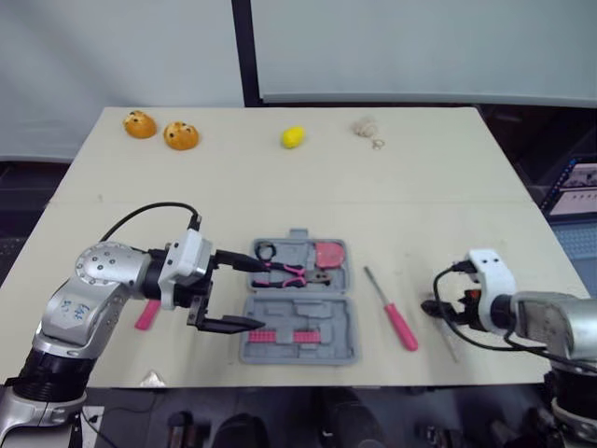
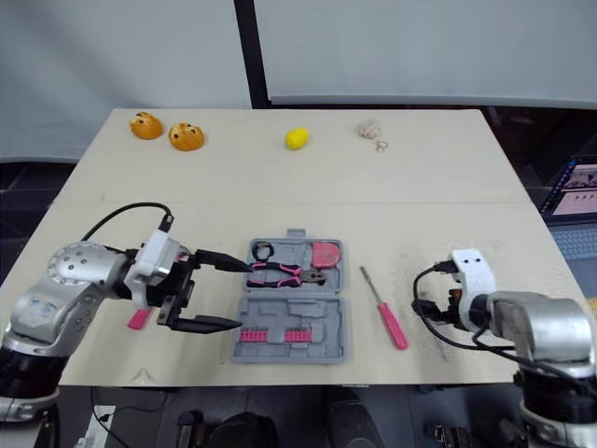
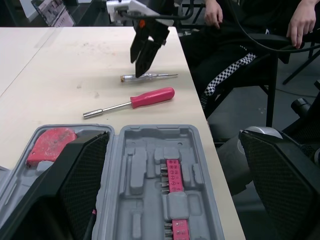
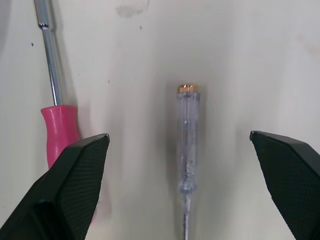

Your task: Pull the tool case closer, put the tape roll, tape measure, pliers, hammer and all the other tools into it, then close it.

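Observation:
The grey tool case [image 1: 347, 329] lies open at the table's front middle. It holds pink-handled pliers [image 1: 289, 272], a pink tape measure [image 1: 328, 253], a small black roll [image 1: 266, 250] and pink bit strips [image 1: 280, 335]. My left gripper [image 1: 266, 295] stands open at the case's left side, one finger over the far half, the other at the near half's left edge. A pink-handled screwdriver [image 1: 396, 320] lies right of the case. My right gripper [image 4: 178, 136] is open just above a clear-handled tester screwdriver [image 4: 187, 145], one finger on each side.
A pink item [image 2: 138, 318] lies partly hidden under my left arm. Two orange toys [image 1: 140, 124] [image 1: 181, 136], a yellow lemon [image 1: 294, 137] and a beige object [image 1: 367, 126] sit along the far edge. A seated person [image 3: 240, 30] is beyond the table's front edge.

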Controlling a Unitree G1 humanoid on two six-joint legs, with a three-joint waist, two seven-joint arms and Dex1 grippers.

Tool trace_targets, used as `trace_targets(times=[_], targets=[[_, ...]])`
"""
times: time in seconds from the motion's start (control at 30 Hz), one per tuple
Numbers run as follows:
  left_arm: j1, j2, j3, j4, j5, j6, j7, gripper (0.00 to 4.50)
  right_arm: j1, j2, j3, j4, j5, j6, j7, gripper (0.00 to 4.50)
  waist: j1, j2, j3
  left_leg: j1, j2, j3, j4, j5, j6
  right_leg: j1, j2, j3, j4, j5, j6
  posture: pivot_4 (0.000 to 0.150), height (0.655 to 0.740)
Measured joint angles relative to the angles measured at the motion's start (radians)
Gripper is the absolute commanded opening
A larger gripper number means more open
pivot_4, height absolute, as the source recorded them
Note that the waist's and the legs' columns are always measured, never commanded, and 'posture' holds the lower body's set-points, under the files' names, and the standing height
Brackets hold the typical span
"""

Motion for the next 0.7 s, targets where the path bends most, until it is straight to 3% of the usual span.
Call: trace_targets(times=[0.13,0.23,0.4,0.5,0.7], targets=[[-0.007,-0.001,-0.004,0.027,0.000,-0.004,-0.011,4.50,0.140,0.034,-0.139,-0.179,0.056,-0.078,0.020,4.45,0.001,0.000,0.000,0.000,0.000,0.000,0.000,0.000,0.000,0.001,0.000,0.000,0.000,0.000,0.000,0.150,0.7400],[-0.007,0.000,-0.004,0.032,0.000,-0.012,-0.020,4.50,0.353,0.126,-0.240,-0.288,0.071,-0.192,0.026,4.45,0.005,-0.001,0.000,0.000,0.000,-0.001,-0.001,0.000,-0.001,0.001,0.000,-0.001,-0.001,0.000,0.001,0.150,0.7400],[-0.007,0.001,-0.004,0.036,0.000,-0.021,-0.035,4.50,0.600,0.269,-0.293,-0.383,0.078,-0.377,0.024,4.45,0.000,-0.001,-0.001,0.001,0.000,0.001,-0.001,0.000,-0.001,0.002,0.000,0.000,0.000,0.000,0.001,0.150,0.7400],[-0.008,0.000,-0.005,0.038,0.000,-0.022,-0.035,4.50,0.638,0.350,-0.286,-0.381,0.078,-0.478,-0.005,4.45,-0.011,-0.001,-0.001,0.001,0.000,0.003,-0.001,0.000,-0.001,0.002,0.000,0.001,0.000,0.000,0.000,0.150,0.7400],[-0.009,-0.002,-0.008,0.041,0.006,-0.030,-0.036,4.50,0.598,0.376,-0.174,-0.265,0.036,-0.610,-0.075,4.45,-0.014,-0.004,-0.002,0.002,-0.001,0.001,-0.003,0.000,-0.001,0.001,0.000,0.000,-0.001,-0.001,-0.001,0.150,0.7400]])
